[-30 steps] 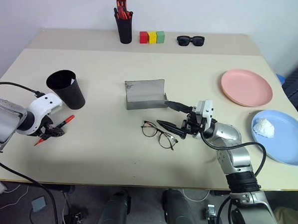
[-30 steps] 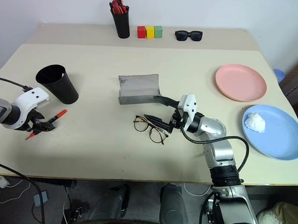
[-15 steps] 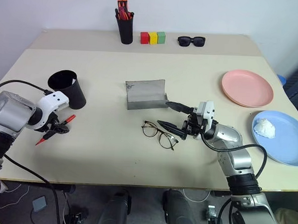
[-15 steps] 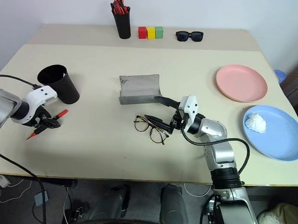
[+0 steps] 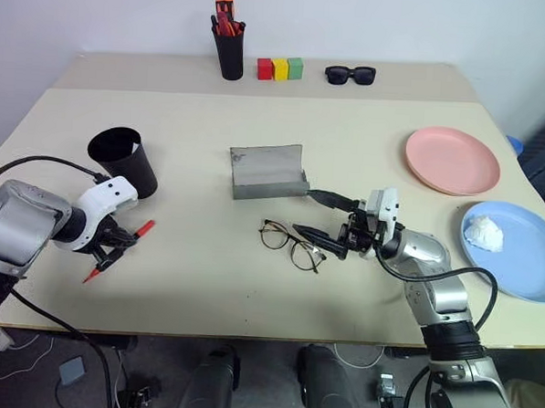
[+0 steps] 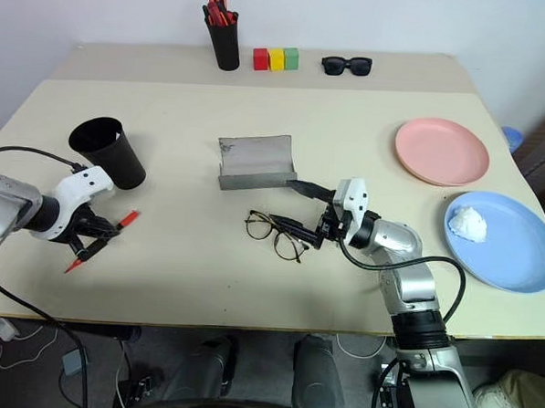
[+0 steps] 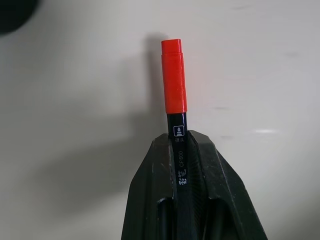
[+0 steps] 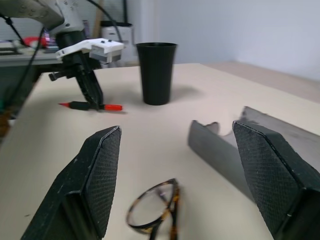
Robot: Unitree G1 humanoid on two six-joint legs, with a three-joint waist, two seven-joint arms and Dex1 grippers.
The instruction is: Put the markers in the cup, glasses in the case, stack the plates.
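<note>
The left gripper (image 5: 113, 248) is pinched on a marker (image 5: 119, 249) near the table's (image 5: 186, 282) left front edge. In the left wrist view the two black fingers (image 7: 152, 200) press against the black barrel from both sides, and the red cap (image 7: 174, 75) juts well past the fingertips, over bare tabletop. The marker lies slanted, cap end toward the table's middle. The black cup (image 5: 123, 162) stands upright just behind this gripper, apart from it.

The right gripper (image 5: 320, 216) points sideways toward the robot's left with its fingers spread wide and holding nothing. The glasses (image 5: 290, 244) lie flat on the table just beside it, to its left; the nearer finger (image 5: 318, 238) reaches over the frame's right edge, though contact cannot be judged. The farther finger (image 5: 332, 200) ends just beside the right corner of the open grey case (image 5: 266, 172), which sits right behind the glasses.

At the table's right side are the pink plate (image 5: 451, 159) and, closer in, the light blue plate (image 5: 517, 249) carrying a white lump (image 5: 482, 231) — near each other but not stacked.
</note>
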